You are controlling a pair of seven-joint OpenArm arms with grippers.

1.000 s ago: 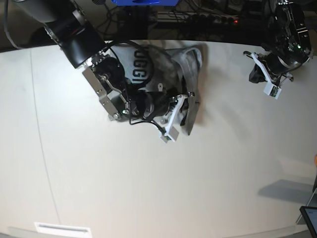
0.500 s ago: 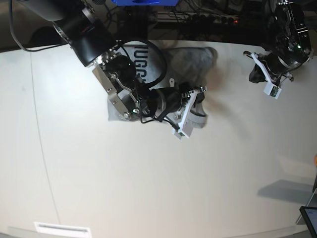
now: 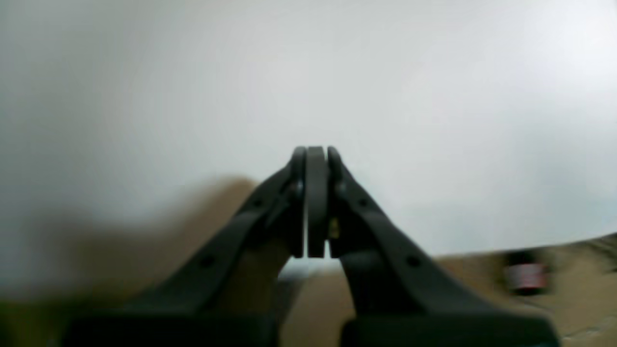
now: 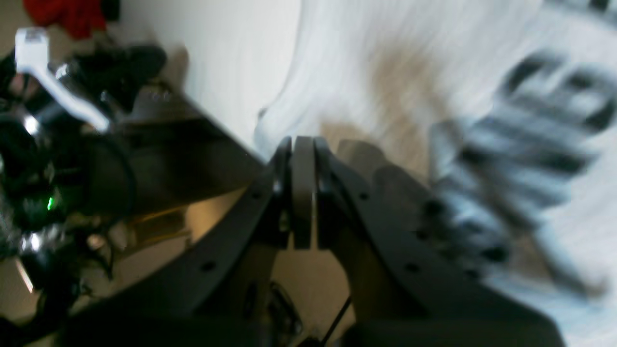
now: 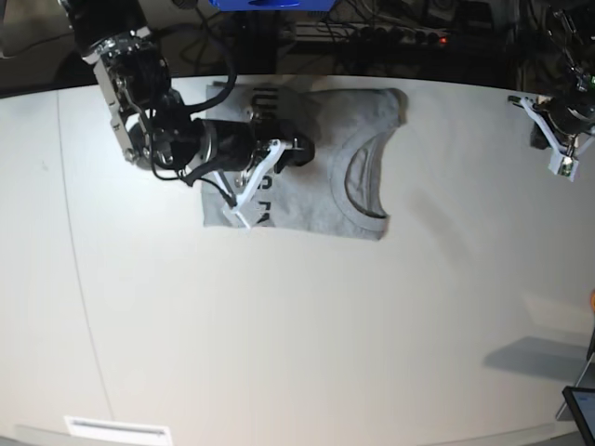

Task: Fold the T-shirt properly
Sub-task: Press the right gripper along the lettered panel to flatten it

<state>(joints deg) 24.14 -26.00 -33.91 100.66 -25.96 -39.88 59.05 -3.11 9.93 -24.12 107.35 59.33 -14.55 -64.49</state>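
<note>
The T-shirt (image 5: 325, 177) lies as a flat grey rectangle at the back of the white table (image 5: 279, 325), its neck opening (image 5: 363, 186) to the right and black lettering partly showing under the arm. In the right wrist view the lettering (image 4: 520, 144) is blurred, off to the right. My right gripper (image 5: 303, 153) hovers over the shirt's middle, shut with nothing between its pads (image 4: 302, 149). My left gripper (image 5: 537, 137) is far from the shirt at the back right edge of the table, shut and empty (image 3: 315, 154), with only bare tabletop in front of it.
Cables and a power strip (image 5: 409, 37) run behind the table's far edge. A dark screen corner (image 5: 581, 409) shows at the bottom right, and a white label (image 5: 116, 429) lies at the front left edge. Something red (image 4: 67, 14) lies off the table.
The right arm has swung back to the left off the shirt's right side; the raised fold there now lies flat. The left arm has drawn away to the right.
</note>
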